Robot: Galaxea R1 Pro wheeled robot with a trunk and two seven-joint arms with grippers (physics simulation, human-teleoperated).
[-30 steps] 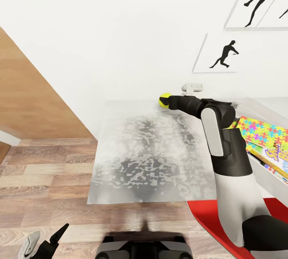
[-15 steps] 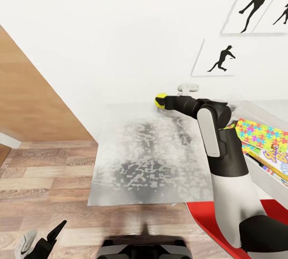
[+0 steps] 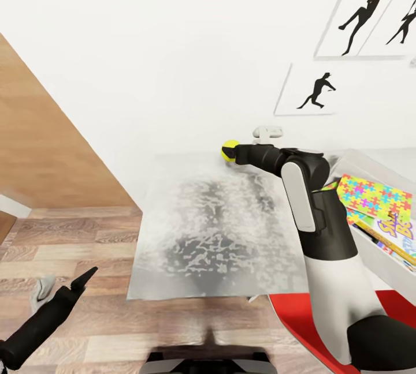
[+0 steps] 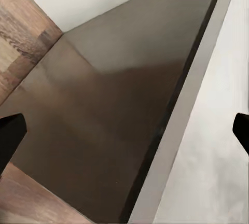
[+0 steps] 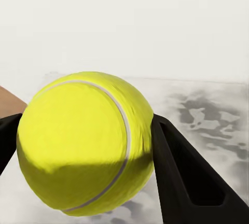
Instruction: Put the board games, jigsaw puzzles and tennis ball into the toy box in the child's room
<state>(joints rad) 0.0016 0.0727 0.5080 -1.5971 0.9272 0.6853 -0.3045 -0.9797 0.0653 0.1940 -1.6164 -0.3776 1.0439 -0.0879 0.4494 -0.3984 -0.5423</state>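
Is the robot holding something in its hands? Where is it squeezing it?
Yes. The right gripper holds the tennis ball, its two fingers pressing the ball's opposite sides. The left gripper holds nothing; it hangs open above the floor.

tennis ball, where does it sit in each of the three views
Head view: the tennis ball sits at the far edge of the table, at the tip of the right tool.
Right wrist view: the ball is large and central, between the black fingers.
Left wrist view: no ball here.
Shared landmark: the mottled grey tabletop.
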